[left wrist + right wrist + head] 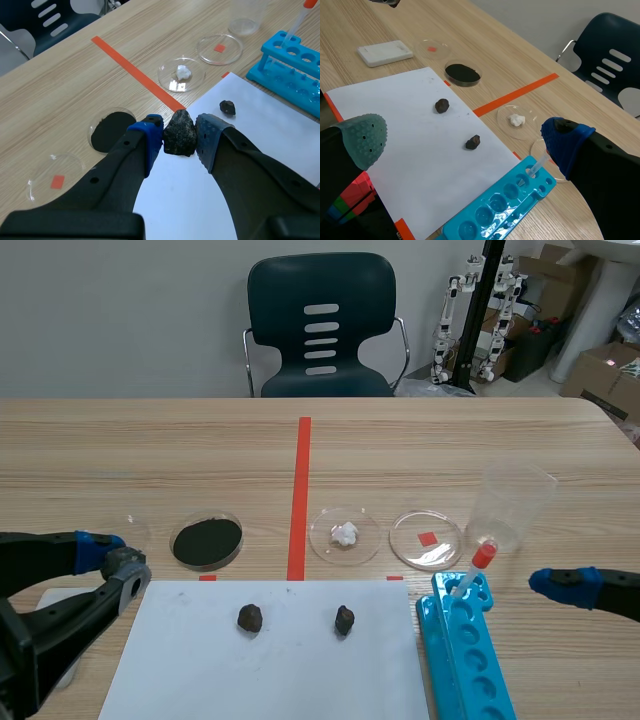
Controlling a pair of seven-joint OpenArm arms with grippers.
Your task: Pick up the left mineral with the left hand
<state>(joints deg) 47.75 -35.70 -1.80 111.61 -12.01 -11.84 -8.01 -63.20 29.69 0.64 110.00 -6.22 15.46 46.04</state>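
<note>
Left mineral (250, 617), a dark lumpy stone, is held above the table, near the far left corner of the white sheet of paper (200, 680) spread along the middle of the table's (150, 440) near edge. The left gripper grips it. The left gripper (122, 553) hangs by the sheet's far left corner, its fingers nearly closed with the stone clamped between them. In the left wrist view the stone shows clamped between the blue and grey pads. The right mineral (344, 620) lies on the sheet near the middle of its far edge, well apart from the first. Past the sheet's far edge stands a row of petri dishes: one with a small red square (42, 167) toward the table's left edge, one filled with black powder (207, 516), one holding a white lump (365, 540) just beyond the orange tape line (300, 490), and another with a red square (445, 545). A clear plastic beaker (515, 505) stands beside that last dish, toward the table's right edge. A blue test-tube rack (470, 670) lies just beside the sheet's right edge, with a red-capped dropper (478, 562) standing tilted in its far hole. The right gripper (462, 129) hangs near the table's right edge beside the rack, spread wide and holding nothing. A flat white block (385, 52) lies near the table's near left corner.
</note>
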